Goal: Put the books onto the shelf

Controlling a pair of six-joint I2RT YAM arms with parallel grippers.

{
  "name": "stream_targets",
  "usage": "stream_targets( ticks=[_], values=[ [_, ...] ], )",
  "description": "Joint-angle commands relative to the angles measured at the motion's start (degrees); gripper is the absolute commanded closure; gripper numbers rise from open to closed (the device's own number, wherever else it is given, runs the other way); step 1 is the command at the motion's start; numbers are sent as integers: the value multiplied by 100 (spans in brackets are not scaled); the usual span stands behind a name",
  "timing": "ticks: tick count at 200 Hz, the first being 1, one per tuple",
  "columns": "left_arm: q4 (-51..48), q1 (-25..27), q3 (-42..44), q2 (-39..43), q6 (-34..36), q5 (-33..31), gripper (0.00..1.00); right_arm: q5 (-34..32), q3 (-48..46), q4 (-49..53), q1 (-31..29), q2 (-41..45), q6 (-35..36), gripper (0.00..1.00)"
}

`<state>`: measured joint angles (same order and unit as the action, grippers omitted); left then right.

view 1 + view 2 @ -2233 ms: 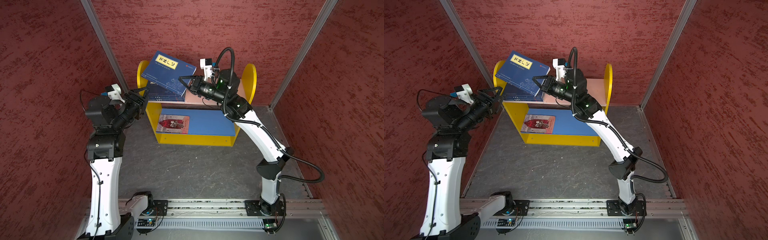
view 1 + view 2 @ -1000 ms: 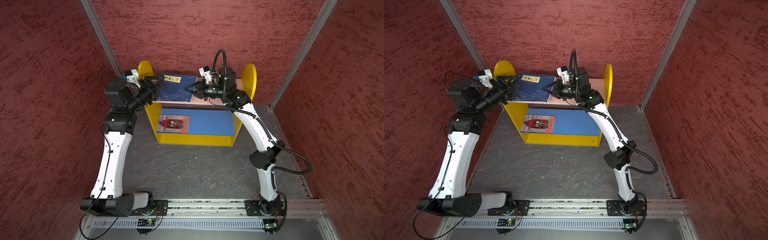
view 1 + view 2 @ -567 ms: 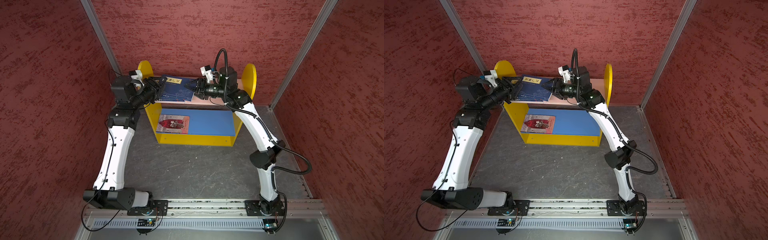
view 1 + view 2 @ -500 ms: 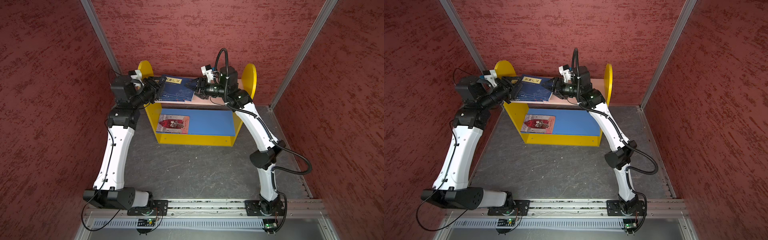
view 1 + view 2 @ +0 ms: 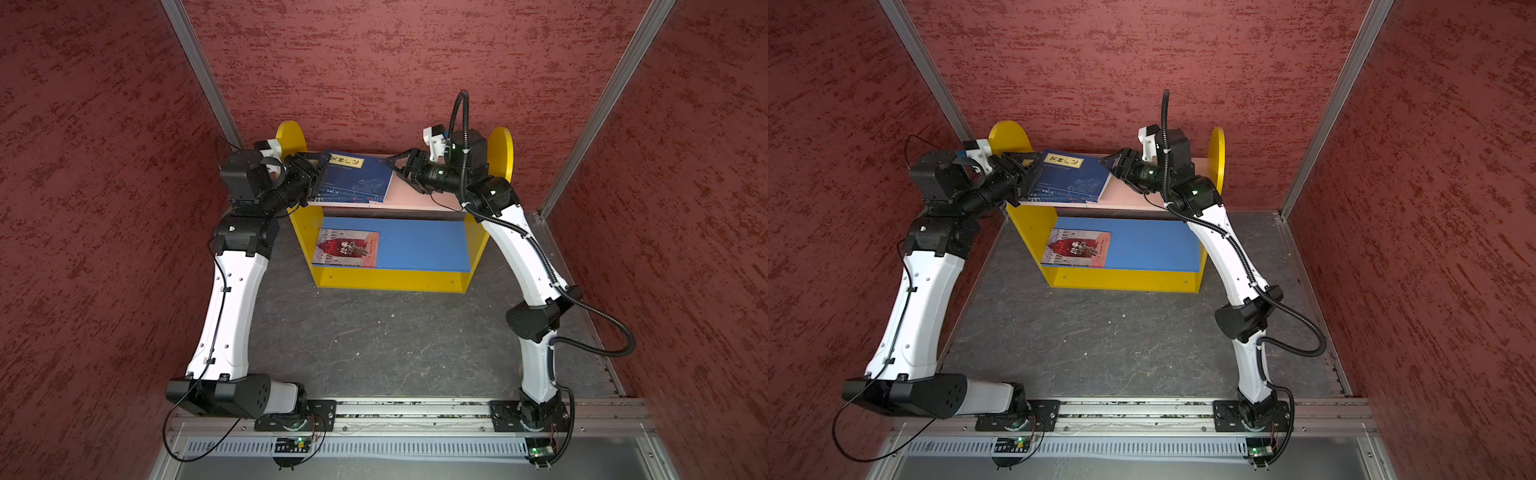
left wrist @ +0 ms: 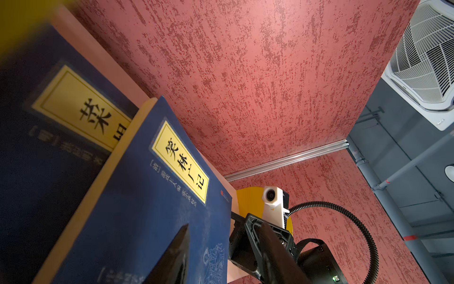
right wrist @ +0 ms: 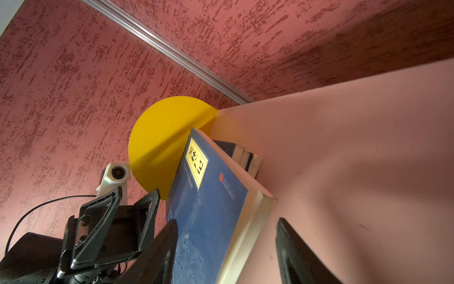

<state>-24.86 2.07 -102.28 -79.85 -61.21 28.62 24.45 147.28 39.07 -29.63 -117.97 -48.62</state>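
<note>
Navy books (image 5: 357, 178) stacked, pink upper board (image 5: 415, 195); red book (image 5: 347, 248) flat, blue lower board (image 5: 419, 245).

Mottled red walls (image 5: 374, 62) enclose a dark grey, perhaps stone, floor (image 5: 374, 345).

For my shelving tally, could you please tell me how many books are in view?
4: three navy books stacked on the pink upper board, one red book on the blue lower board; lower stacked ones mostly hidden.
</note>
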Motion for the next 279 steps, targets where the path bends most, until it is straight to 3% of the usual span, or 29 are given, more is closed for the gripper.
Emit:
stream_targets(
  ticks=[1,47,122,279],
  values=[
    [102,17,-214,-17,79,68,52,-241,143,75,18,289,79,43],
    [314,-37,-559,27,83,236,51,-20,135,13,19,214,-8,52],
    [391,-611,-1551,137,373,547,50,58,128,127,-12,126,-35,59],
    [766,-1406,-785,409,-284,1260,47,350,135,-235,-147,-216,-249,77]
  ],
)
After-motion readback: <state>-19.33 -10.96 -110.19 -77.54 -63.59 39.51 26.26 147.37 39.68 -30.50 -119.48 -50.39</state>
